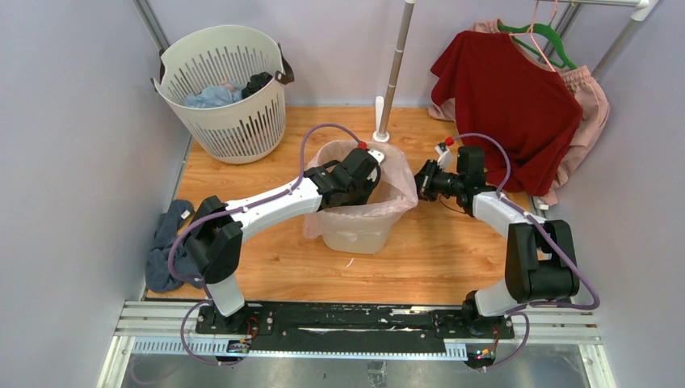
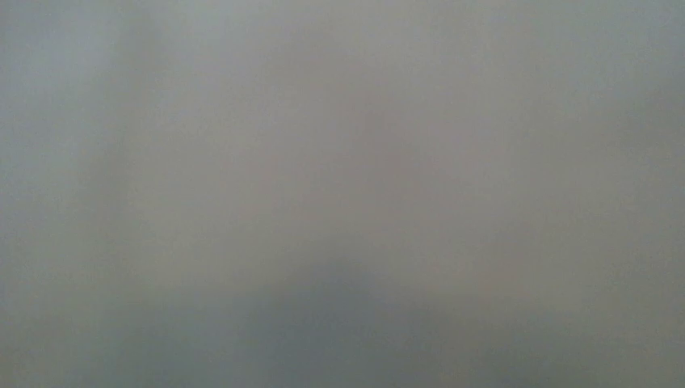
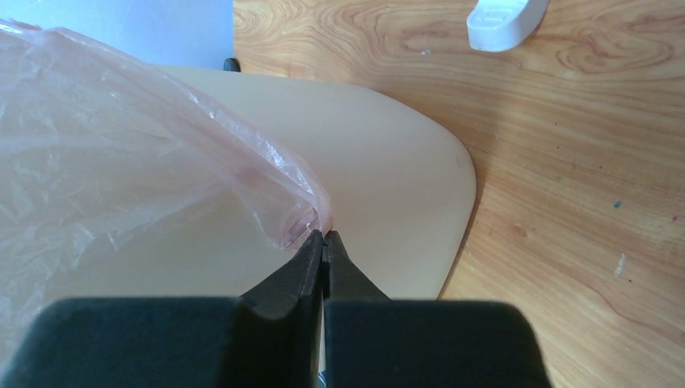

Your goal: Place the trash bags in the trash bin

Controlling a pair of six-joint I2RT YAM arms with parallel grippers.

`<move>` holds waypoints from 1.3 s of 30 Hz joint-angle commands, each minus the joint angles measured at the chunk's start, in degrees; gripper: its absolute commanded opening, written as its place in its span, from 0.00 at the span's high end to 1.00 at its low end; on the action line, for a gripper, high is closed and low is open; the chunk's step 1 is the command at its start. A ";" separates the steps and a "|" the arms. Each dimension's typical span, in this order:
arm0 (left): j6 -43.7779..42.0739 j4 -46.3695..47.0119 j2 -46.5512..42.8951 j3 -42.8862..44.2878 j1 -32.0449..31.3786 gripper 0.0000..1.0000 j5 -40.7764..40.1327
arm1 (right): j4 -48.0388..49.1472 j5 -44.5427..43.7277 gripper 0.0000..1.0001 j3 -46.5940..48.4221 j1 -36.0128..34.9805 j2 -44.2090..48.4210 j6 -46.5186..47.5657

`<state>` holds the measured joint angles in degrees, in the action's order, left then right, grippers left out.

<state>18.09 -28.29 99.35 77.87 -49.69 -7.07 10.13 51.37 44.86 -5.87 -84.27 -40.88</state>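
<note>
Pinching the trash bag [image 3: 121,162] edge at the trash bin [image 3: 388,186] rim, the clenched right tool [image 3: 324,237] lies frame-right of the bin, while the left tool [image 1: 370,179] reaches inside, its grip unreadable.

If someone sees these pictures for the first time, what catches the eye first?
At the centre, a pink bag drapes over the cream bin, with the left gripper down inside it and the right gripper shut on the bag's edge. A red shirt hangs at the far right.
</note>
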 commanded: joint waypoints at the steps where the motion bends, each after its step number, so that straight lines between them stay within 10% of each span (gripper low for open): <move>1: 0.37 1.27 -1.23 -0.88 -0.49 1.00 0.30 | 0.43 -1.37 1.00 -2.89 -1.12 1.83 0.93; 39: 1.94 1.21 -4.69 -1.62 -0.49 1.00 2.50 | -6.82 -16.72 1.00 0.49 -3.74 -14.87 10.50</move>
<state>19.77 -27.27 96.53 76.36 -49.69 -5.06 7.25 39.86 44.01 -8.29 -97.43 -33.08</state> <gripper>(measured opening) 0.009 0.009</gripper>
